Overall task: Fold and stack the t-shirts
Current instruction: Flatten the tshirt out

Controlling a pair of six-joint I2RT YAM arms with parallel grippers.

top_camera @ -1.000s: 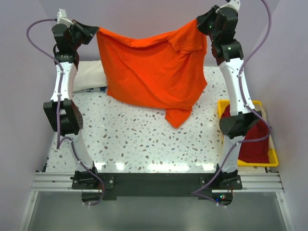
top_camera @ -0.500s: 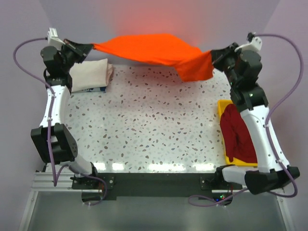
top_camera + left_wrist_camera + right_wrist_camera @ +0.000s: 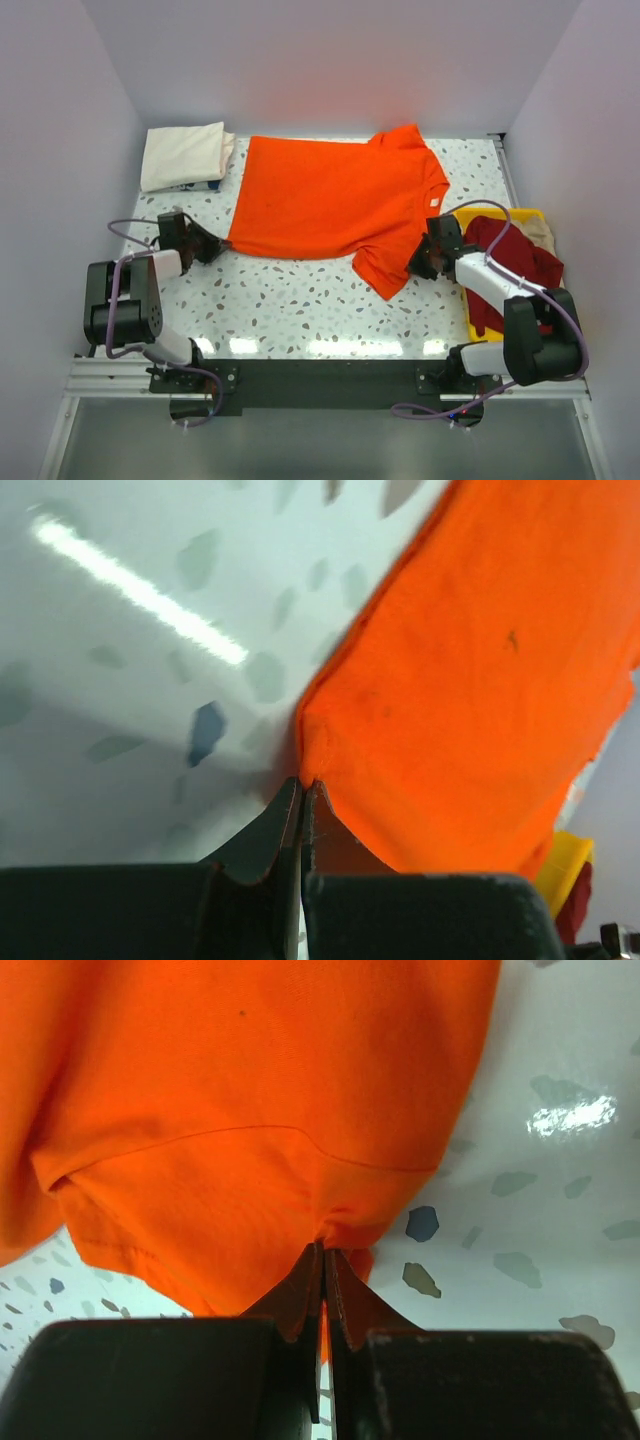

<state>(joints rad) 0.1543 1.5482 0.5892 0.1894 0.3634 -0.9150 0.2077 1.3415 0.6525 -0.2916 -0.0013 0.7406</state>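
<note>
The orange t-shirt (image 3: 335,195) lies spread flat on the speckled table, collar end to the right. My left gripper (image 3: 213,245) is low on the table, shut on the shirt's near left corner (image 3: 330,730). My right gripper (image 3: 418,262) is low too, shut on the edge of the near sleeve (image 3: 250,1200). The folded cream t-shirt (image 3: 183,155) lies at the back left. The dark red t-shirt (image 3: 510,265) lies crumpled in the yellow tray (image 3: 472,325) at the right.
The yellow tray stands close to my right arm at the table's right edge. A beige cloth (image 3: 542,232) shows at the tray's far corner. Purple walls close the back and sides.
Both arms have swung down and toward the near edge. The orange shirt, held up in the air before, now lies spread flat on the table.
</note>
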